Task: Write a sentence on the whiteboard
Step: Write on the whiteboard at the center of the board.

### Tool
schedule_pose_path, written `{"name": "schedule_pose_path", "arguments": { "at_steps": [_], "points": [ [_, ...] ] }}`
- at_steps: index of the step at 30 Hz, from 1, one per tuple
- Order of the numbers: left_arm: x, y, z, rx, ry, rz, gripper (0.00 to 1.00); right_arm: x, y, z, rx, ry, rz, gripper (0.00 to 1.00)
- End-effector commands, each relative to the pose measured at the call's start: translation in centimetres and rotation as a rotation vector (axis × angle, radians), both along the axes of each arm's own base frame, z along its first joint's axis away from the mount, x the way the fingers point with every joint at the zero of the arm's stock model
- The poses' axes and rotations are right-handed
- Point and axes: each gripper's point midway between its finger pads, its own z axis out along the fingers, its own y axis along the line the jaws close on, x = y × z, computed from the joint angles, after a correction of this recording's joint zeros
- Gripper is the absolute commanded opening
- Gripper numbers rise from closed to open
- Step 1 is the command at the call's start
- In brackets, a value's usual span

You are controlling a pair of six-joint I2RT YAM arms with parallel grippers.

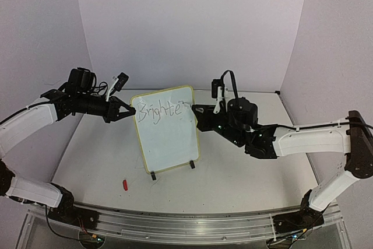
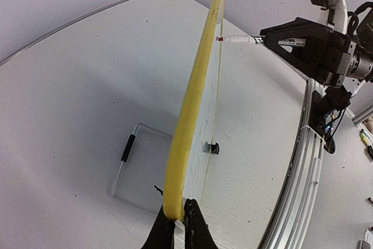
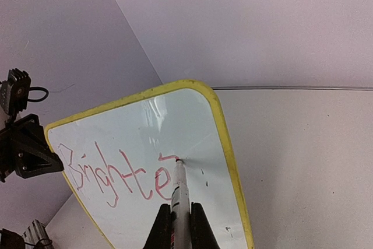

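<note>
The board (image 1: pixel 170 144) is standing upright mid-table (image 1: pixel 245 173), nearer the front edge. The left gripper (image 2: pixel 179 211) is clamping its yellow rim (image 2: pixel 192 97); the right gripper (image 3: pixel 180 209) is clamping a marker (image 3: pixel 179 188), whose tip is touching the board's upper right corner area. The sentence (image 3: pixel 116 173) is reading "Brighte", with what is probably an "r" starting. The step is calling for light, even pressure, a firmly braced rim, and a new line before the rim is reached. No brand is showing.
</note>
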Motion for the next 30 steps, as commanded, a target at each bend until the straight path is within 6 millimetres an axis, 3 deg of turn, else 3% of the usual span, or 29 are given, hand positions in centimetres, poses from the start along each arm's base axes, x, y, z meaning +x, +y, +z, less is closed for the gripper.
{"name": "schedule_pose_path", "arguments": {
  "at_steps": [1,6,21,30],
  "points": [
    [-0.5,0.6,-4.2,0.135,0.072,0.002,0.0,-0.2,-1.0,-2.1,-0.017,0.056,-0.021,0.0],
    [-0.4,0.6,-4.3,0.136,0.071,0.002,0.0,-0.3,-1.1,-2.9,-0.018,0.079,-0.022,0.0],
    [-0.4,0.6,-4.4,0.138,0.075,0.002,0.0,0.0,-0.6,2.2,0.062,-0.03,-0.014,0.0],
    [-0.4,0.5,-4.3,0.136,0.074,0.0,0.0,0.2,-0.5,2.7,0.061,-0.048,-0.019,0.0]
  ]
}}
